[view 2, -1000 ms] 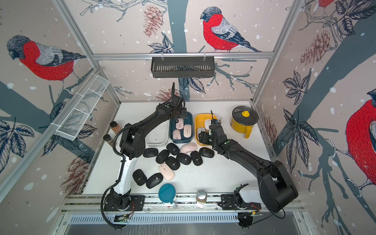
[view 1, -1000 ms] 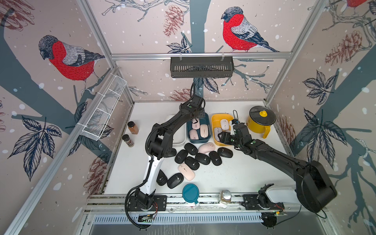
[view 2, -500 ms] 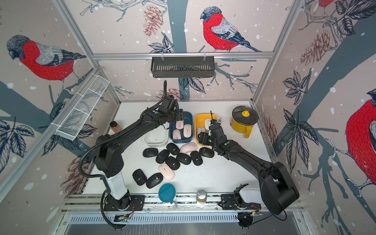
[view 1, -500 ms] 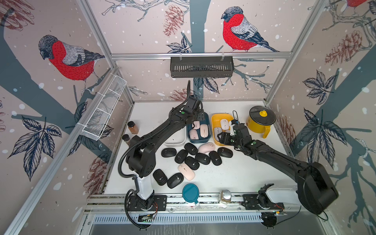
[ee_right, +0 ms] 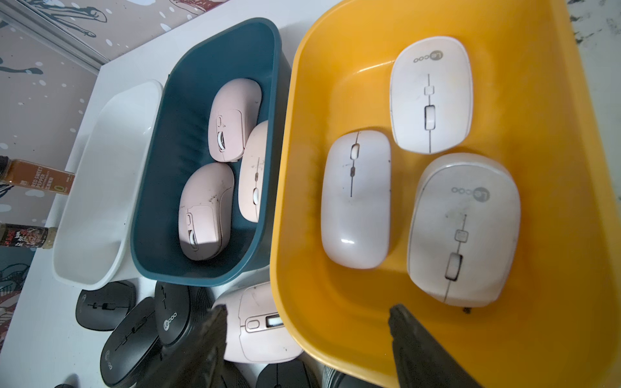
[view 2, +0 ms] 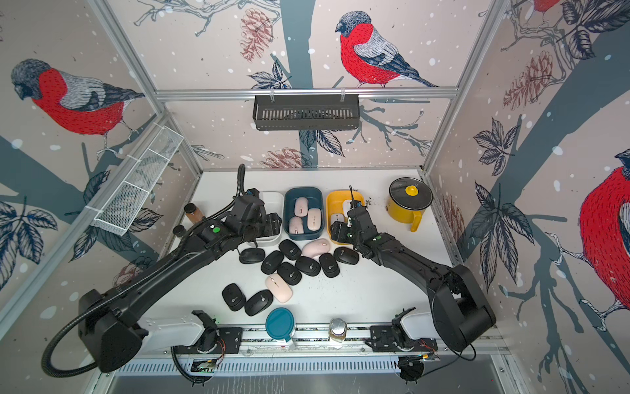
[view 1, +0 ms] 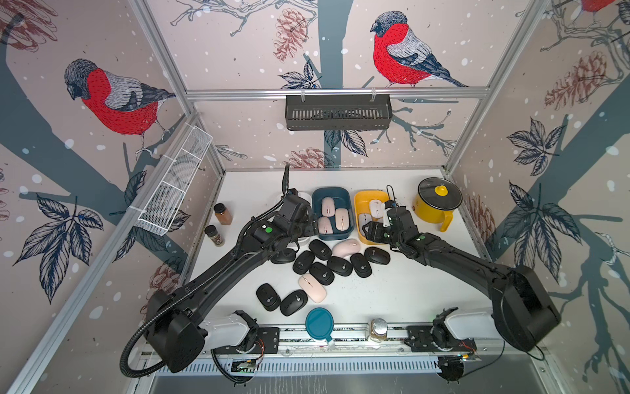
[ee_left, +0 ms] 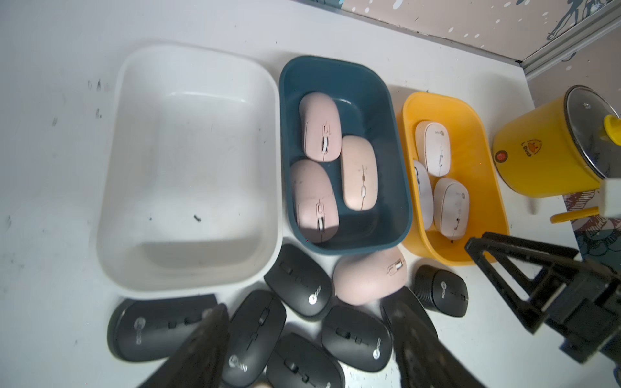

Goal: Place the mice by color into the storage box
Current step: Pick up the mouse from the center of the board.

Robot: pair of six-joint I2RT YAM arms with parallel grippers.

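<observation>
Tabletop (view 1: 409, 293): black mice (view 1: 321, 273) crowd bins (view 1: 331, 189), yellow pot (view 1: 430, 214) beside.

I've got bullfinch wallpaper walls (view 1: 238, 51), aluminium frame rail (view 1: 238, 92) across back, black slotted shelf (view 1: 337, 112) hung off it, white wire basket (view 1: 174, 184) on side wall, white tabletop (view 1: 409, 290).

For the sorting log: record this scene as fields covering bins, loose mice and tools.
white bin: empty
blue bin: three pink mice
yellow bin: three white mice
loose black mice: nine, on the table
loose pink mice: two, among the black ones
left tool: open, empty, above the black cluster
right tool: open, empty, at the yellow bin's rim
</observation>
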